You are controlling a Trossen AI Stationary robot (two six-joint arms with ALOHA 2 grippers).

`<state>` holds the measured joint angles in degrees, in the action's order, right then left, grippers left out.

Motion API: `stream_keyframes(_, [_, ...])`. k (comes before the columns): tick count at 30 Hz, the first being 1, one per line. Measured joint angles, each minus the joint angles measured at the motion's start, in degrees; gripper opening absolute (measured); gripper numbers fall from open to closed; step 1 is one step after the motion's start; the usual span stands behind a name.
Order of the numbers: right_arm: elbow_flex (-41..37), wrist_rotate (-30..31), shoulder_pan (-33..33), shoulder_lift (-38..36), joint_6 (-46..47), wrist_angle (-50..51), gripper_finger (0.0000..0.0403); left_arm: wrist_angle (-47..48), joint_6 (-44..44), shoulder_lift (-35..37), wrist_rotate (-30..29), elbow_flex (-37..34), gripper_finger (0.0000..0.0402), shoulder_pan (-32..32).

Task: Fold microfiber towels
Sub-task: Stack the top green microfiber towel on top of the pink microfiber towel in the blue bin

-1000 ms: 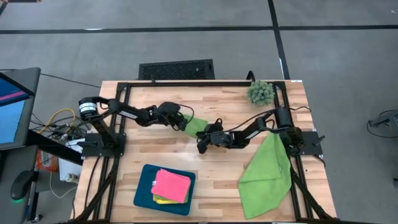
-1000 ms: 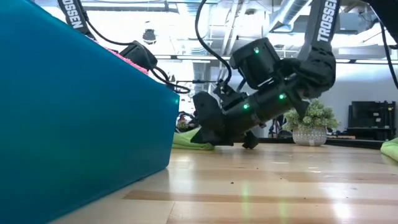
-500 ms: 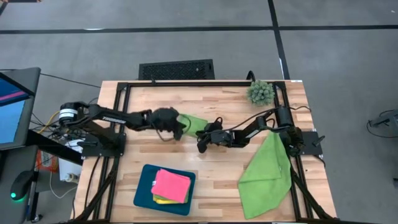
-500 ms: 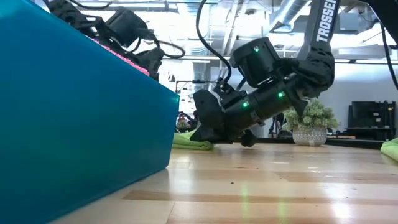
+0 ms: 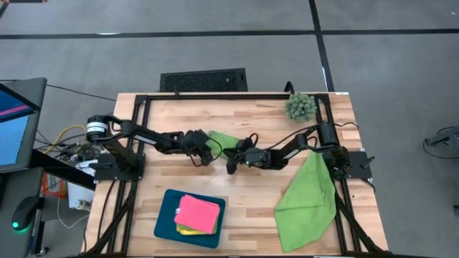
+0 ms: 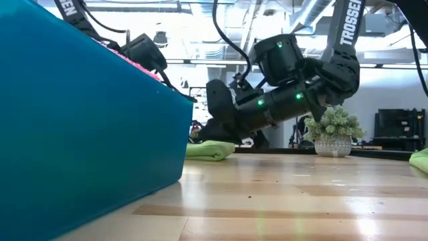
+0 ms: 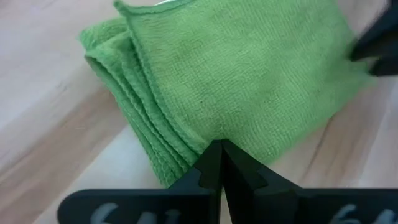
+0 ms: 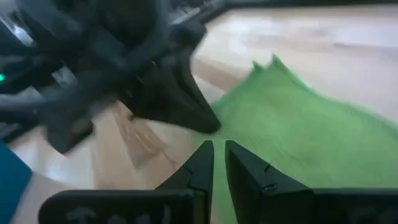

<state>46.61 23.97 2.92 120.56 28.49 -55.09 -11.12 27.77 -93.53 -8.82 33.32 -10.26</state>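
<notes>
A lime green towel [image 5: 224,139], folded into a small thick square, lies flat on the table's middle [image 6: 210,150]; its stacked edges [image 7: 134,93] show in the left wrist view. My left gripper [image 5: 206,150] is shut, its tips [image 7: 219,149] at the square's near-left edge. My right gripper [image 5: 231,165] hangs just off the square's near-right side, lifted above the table [image 6: 215,102], fingers [image 8: 219,152] a narrow gap apart with nothing between them. My left gripper's shut fingertips [image 7: 214,155] slant down onto the folded towel's edge [image 7: 205,134] from the table's left. Whether they touch the cloth or hover just over it, I cannot tell.
A dark teal tray [image 5: 163,215] at the near left holds a folded pink towel [image 5: 198,213] on a yellow one [image 5: 186,231]. A large loose green towel [image 5: 308,197] lies spread at the near right. A small spiky plant [image 5: 300,106] stands at the far right.
My left gripper has swung off the towel's far-left part toward the table's near edge and rolled, staying shut. My right gripper has tipped up and risen off the table. The folded towel now lies uncovered and flat.
</notes>
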Motion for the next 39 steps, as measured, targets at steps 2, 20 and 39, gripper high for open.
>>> stream_keyframes(2, [-0.03, 0.18, 0.24, -1.34, -0.02, -0.2, 0.0065, -0.21, 0.42, -0.18, 0.48, 0.07, 0.0, -0.2])
stream_keyframes(20, [0.02, 1.08, -3.37, -1.28, -2.71, 12.76, 0.0065, -2.65, 7.28, 9.72, 2.64, -0.11, 0.0, -1.7])
stream_keyframes(39, [0.0, 5.01, -4.66, -12.4, 12.09, 28.37, 0.0066, -22.52, -1.08, -8.26, 2.43, -0.08, 0.0, -7.97])
